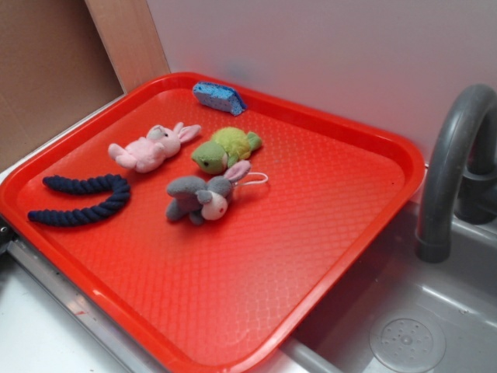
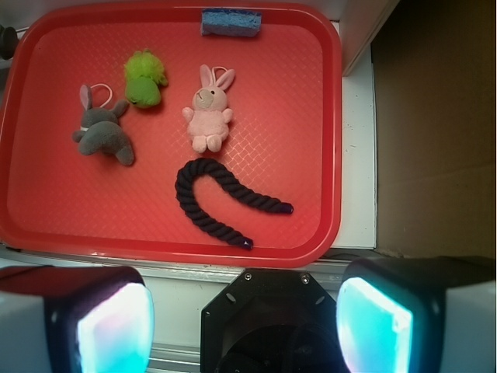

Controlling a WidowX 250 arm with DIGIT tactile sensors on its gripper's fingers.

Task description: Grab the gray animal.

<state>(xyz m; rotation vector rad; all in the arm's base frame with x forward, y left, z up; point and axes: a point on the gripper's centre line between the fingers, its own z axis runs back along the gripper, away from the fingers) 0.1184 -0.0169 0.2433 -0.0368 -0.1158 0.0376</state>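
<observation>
Five things lie on the red tray (image 1: pixel 365 225): the gray animal (image 1: pixel 203 198), a pink bunny (image 1: pixel 151 147), a green turtle (image 1: pixel 225 148), a dark blue rope (image 1: pixel 85 200) and a blue sponge (image 1: pixel 219 96). The gray animal lies on its side near the middle of the tray, its thin white loop string (image 1: pixel 256 180) trailing toward the turtle, which sits just beside it. In the wrist view the gray animal (image 2: pixel 102 130) is at the left part of the tray, the turtle (image 2: pixel 144 79) just up and right of it, the bunny (image 2: pixel 209 118) further right and apart from it, and the curved rope (image 2: pixel 217 200) below the bunny. The sponge (image 2: pixel 231 22) rests against the tray's far rim.

The gripper (image 2: pixel 245 318) hangs high above the tray's near edge, well apart from all the toys. Its two fingers (image 2: pixel 109 326) show at the bottom corners of the wrist view, spread wide with nothing between them. A gray faucet (image 1: pixel 454 163) and sink (image 1: pixel 404 334) stand beside the tray.
</observation>
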